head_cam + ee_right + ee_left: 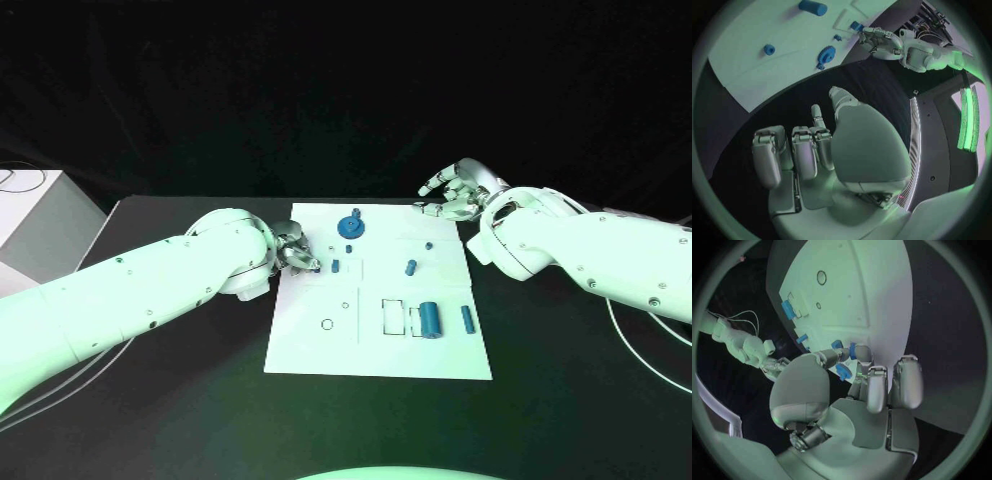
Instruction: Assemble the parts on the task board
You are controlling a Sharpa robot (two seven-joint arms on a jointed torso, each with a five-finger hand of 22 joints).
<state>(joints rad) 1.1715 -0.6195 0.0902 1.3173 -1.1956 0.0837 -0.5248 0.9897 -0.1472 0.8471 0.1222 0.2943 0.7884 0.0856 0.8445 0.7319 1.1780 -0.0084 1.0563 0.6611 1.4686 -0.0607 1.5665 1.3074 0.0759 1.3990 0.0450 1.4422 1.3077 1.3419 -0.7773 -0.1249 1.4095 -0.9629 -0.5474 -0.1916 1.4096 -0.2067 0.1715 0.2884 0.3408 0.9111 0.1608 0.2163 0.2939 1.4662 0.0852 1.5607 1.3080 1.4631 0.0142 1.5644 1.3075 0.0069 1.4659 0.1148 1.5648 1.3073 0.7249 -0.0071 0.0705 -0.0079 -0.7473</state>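
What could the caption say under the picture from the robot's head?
Left hand at the white task board, right hand beyond its far corner, blue parts scattered.

One task board — a single white plate on the black table. Blue parts countable on it from the head view, seven in all: one round gear-like part, one large cylinder, one slim bar, and four small pegs. A further small blue piece may lie at the left hand's fingertips in its wrist view — not certain. Hands: two, the other being the right hand. One white box stands beyond the table's left edge.
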